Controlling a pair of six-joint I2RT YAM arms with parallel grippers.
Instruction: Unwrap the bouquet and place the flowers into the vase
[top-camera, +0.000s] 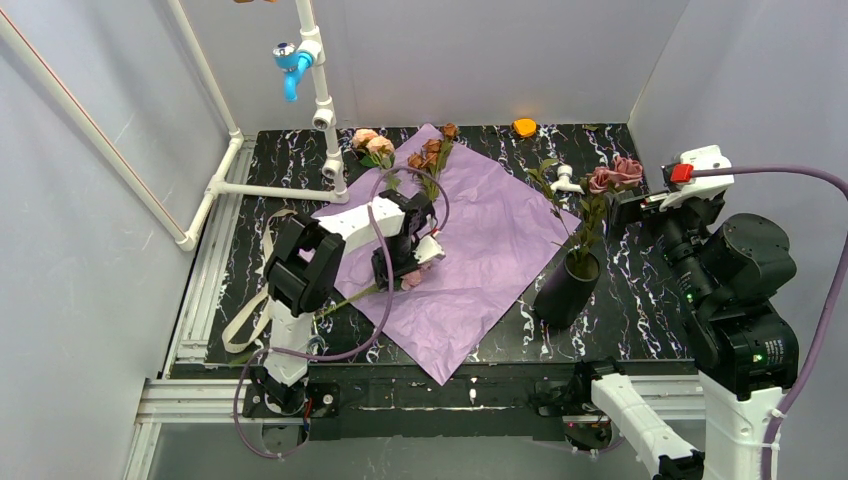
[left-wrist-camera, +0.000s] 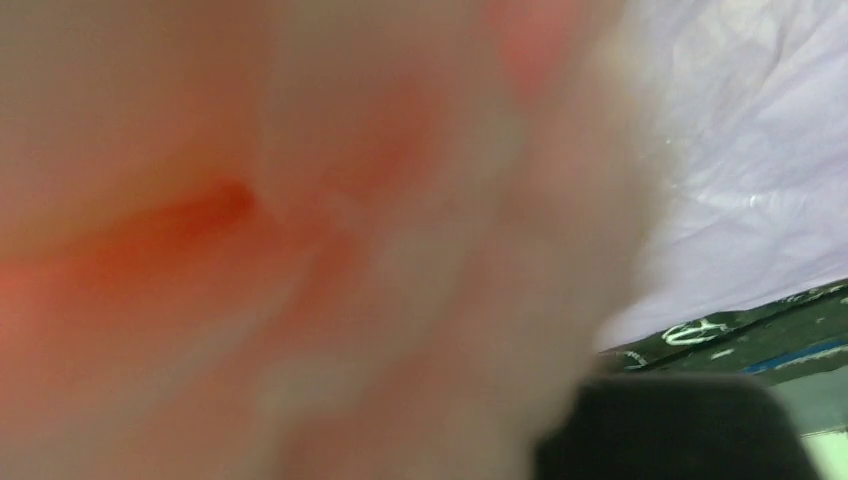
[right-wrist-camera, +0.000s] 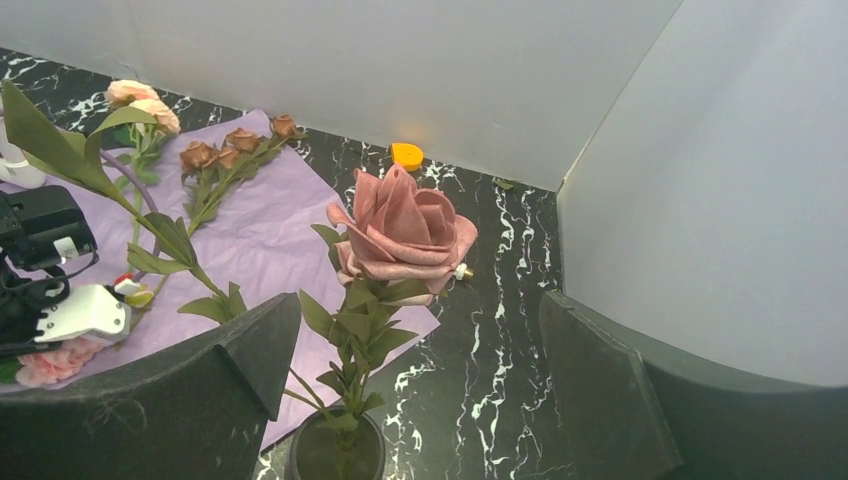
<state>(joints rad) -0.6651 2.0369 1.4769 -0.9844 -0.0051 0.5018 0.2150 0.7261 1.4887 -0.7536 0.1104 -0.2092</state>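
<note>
The bouquet's lilac paper (top-camera: 480, 250) lies spread flat on the table, unwrapped. Peach roses (top-camera: 366, 141) and brown roses (top-camera: 430, 152) rest on its far corner. My left gripper (top-camera: 424, 258) is down on the paper right at a pink rose (top-camera: 411, 279), whose stem (top-camera: 350, 298) trails to the left. That rose (left-wrist-camera: 300, 240) fills the left wrist view as a blur, so one of its jaws is hidden. The black vase (top-camera: 567, 290) stands at the paper's right edge and holds a pink rose (right-wrist-camera: 405, 225) on a leafy stem. My right gripper (right-wrist-camera: 420, 400) hovers open to the right of the vase, pointing sideways.
A beige ribbon (top-camera: 248, 310) lies loose at the table's left side. A white pipe frame (top-camera: 325, 110) with a blue fitting (top-camera: 290, 58) rises at the back left. An orange object (top-camera: 524, 127) sits by the back wall, and a small white piece (top-camera: 566, 181) lies nearer the vase.
</note>
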